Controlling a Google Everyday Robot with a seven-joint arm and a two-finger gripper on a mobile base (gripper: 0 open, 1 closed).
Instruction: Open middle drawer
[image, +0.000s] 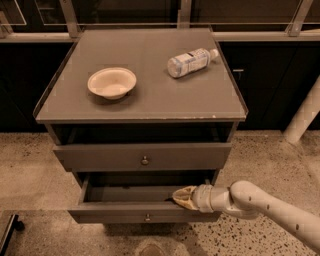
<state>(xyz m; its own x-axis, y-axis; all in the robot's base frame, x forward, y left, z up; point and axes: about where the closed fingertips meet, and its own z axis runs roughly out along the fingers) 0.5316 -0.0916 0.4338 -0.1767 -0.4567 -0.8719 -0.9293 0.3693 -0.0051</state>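
Observation:
The middle drawer (110, 217) stands pulled out from the grey cabinet, with its dark inside showing behind the flat front. Its small round knob (147, 217) is at the centre of the front. My gripper (183, 196) comes in from the lower right on a white arm (270, 207). Its tan tip rests at the top edge of the drawer's front, right of the knob. The drawer above (100, 157), with its own knob (145, 160), is closed or nearly so. The lowest drawer is out of view.
On the cabinet top (150, 107) sit a cream bowl (112, 82) at the left and a plastic bottle (191, 62) lying on its side at the back right. A white post (305, 115) stands at the right. The floor is speckled.

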